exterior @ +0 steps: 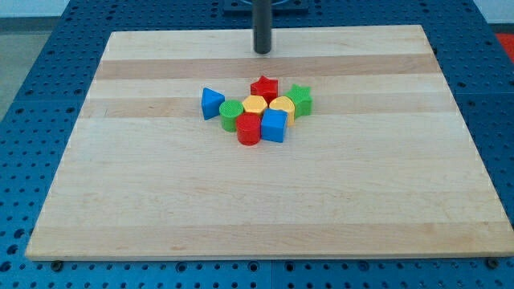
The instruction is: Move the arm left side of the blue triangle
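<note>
The blue triangle (211, 103) lies on the wooden board (265, 201), at the left end of a tight cluster of blocks near the board's middle. My tip (263, 52) is near the view's top, above and to the right of the blue triangle, well apart from all blocks. The cluster also holds a green cylinder (231, 116), a red cylinder (249, 128), a blue cube (274, 126), a yellow hexagon (254, 105), a yellow heart (282, 107), a red star (263, 87) and a green star (299, 99).
The board rests on a blue perforated table (48, 56). The green cylinder touches or nearly touches the blue triangle's right side.
</note>
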Tool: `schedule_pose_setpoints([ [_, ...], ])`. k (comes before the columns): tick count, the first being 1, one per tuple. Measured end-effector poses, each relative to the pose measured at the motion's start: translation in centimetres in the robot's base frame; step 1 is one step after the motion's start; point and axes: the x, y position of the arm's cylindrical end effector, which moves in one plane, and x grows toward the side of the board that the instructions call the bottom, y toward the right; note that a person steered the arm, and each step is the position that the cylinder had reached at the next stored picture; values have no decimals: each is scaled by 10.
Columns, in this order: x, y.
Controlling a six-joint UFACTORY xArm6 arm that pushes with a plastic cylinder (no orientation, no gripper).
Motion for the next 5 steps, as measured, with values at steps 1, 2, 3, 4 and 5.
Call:
schedule_pose_setpoints([
  [1, 77, -64],
  [2, 103, -93],
  [3, 103, -103],
  [4, 140, -110],
  [5, 163, -110],
])
